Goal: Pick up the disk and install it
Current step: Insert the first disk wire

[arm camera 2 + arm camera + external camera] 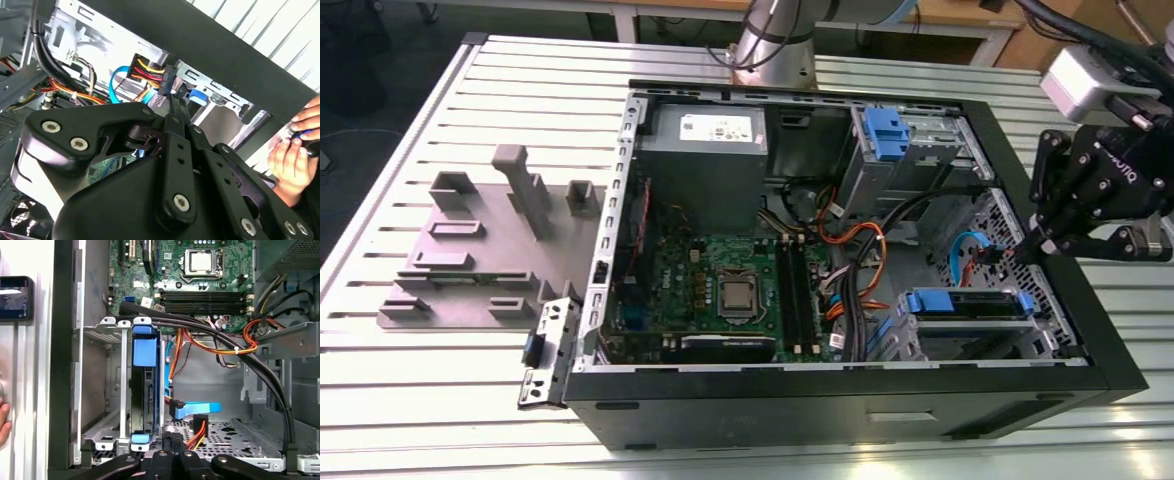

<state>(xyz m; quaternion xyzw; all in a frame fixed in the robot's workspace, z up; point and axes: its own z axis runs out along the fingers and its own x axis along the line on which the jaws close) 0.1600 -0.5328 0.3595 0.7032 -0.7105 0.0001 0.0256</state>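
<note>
The disk [967, 302] sits edge-up in the drive cage at the case's front corner, on the exterior view's right, framed by its blue carrier. In the first wrist view the disk [146, 390] stands between the cage's metal rails with a blue tab on top. My gripper [1014, 252] hangs over the case's right wall, just above and beside that cage. Its fingers [173, 107] are pressed together with nothing visible between them, close to a black power connector [161, 76] with yellow, red and black wires. The gripper [171, 439] shows in the first wrist view beside the disk's end.
The open computer case [854, 385] lies on a slatted metal table [440, 400]. Loose cables [220, 342] and a blue data cable [197, 409] cross beside the cage. A blue plastic piece [887, 135] sits in the upper bay. A grey fixture [480, 240] stands left. A person's hand [295, 150] rests outside the case wall.
</note>
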